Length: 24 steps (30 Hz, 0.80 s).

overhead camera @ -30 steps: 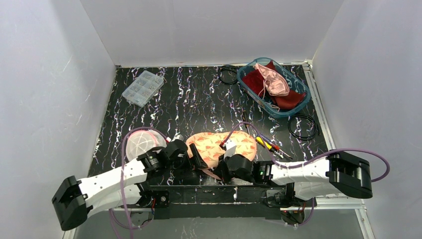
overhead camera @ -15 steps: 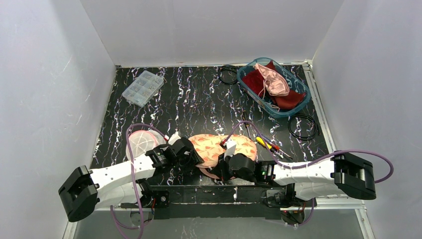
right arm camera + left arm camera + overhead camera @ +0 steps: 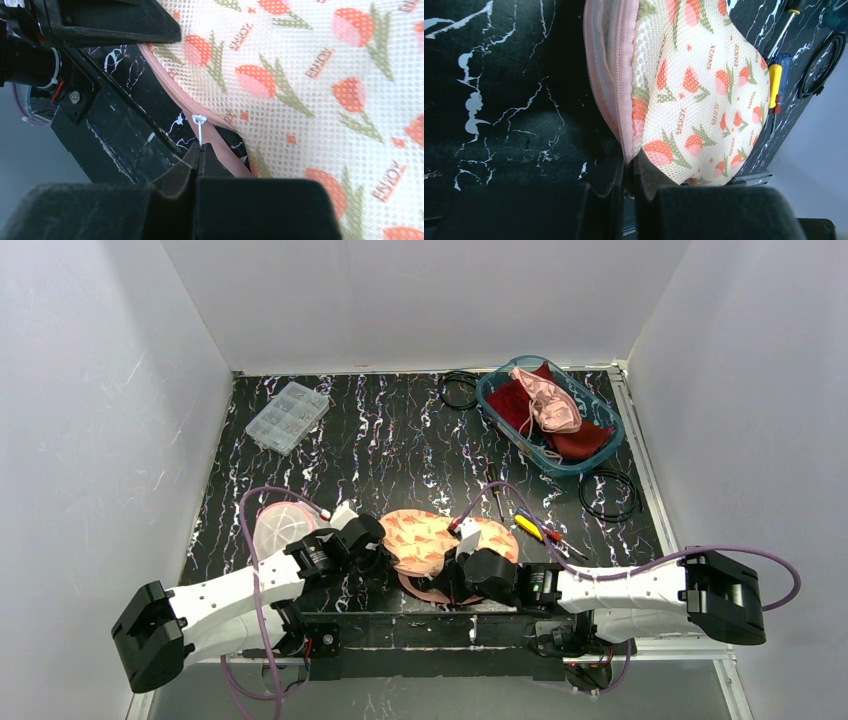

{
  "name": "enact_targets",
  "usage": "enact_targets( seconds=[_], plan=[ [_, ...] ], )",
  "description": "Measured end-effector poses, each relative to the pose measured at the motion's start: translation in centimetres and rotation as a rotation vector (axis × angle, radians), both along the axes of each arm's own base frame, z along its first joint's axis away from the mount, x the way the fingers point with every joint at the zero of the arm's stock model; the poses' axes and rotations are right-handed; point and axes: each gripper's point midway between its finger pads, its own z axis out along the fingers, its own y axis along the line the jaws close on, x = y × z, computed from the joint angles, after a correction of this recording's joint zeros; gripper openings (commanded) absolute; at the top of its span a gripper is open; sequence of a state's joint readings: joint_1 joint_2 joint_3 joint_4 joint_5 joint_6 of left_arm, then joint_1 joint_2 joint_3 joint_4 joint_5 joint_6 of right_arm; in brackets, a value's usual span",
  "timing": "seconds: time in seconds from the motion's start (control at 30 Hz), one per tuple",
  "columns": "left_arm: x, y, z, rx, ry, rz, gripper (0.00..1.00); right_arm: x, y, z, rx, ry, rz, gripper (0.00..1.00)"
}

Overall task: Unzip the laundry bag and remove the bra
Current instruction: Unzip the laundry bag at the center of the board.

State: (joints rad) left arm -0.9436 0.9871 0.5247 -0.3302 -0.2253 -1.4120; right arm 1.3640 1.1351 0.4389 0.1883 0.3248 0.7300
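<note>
- While the left gripper (image 3: 378, 558) bites on the left rim of the laundry bag (image 3: 425, 540), it seems to serve as an anchor, something for the zip to be pulled against.
- From the left wrist view its fingers (image 3: 611, 175) are pressed together with the pink zip band (image 3: 624, 75) pinched between them. The flowered mesh bulges away just right of the tips.
- The bag lies flat on the table (image 3: 400, 440) by the front edge, between the two grippers and touched by both.
- Where the zip band shows, its two edges stand apart, so I judge the unzipping already begun.
- The bra cannot be made out through the mesh. Presumably it sits inside, well away from either set of fingers.
- The right gripper (image 3: 458, 572) has its fingers (image 3: 210, 157) closed on the thin white pull tie (image 3: 199, 131), which rises out of the tips to the slider on the pink band. That is a sensible hold for dragging the slider along.
- The bag's flowered face lies just above and to the right of those fingers in the right wrist view, so the pull would run along its rim.
- Farther right, some screwdrivers (image 3: 540, 530) lie near the bag's edge but apart from it, and a basket (image 3: 481, 392) of clothes stands well apart at the back.
</note>
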Motion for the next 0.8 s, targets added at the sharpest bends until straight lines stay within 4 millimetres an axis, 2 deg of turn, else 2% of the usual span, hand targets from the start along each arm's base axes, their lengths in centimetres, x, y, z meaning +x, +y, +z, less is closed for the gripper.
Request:
enact_targets(
  seconds=[0.47, 0.8],
  plan=[
    [0.0, 2.1, 1.0, 0.004, -0.009, 0.066, 0.00, 0.4, -2.0, 1.6, 0.009, -0.010, -0.056, 0.01],
    [0.6, 3.7, 0.8, 0.035, -0.011, 0.114, 0.00, 0.8, -4.4, 1.3, -0.004, -0.021, -0.120, 0.01]
  ],
)
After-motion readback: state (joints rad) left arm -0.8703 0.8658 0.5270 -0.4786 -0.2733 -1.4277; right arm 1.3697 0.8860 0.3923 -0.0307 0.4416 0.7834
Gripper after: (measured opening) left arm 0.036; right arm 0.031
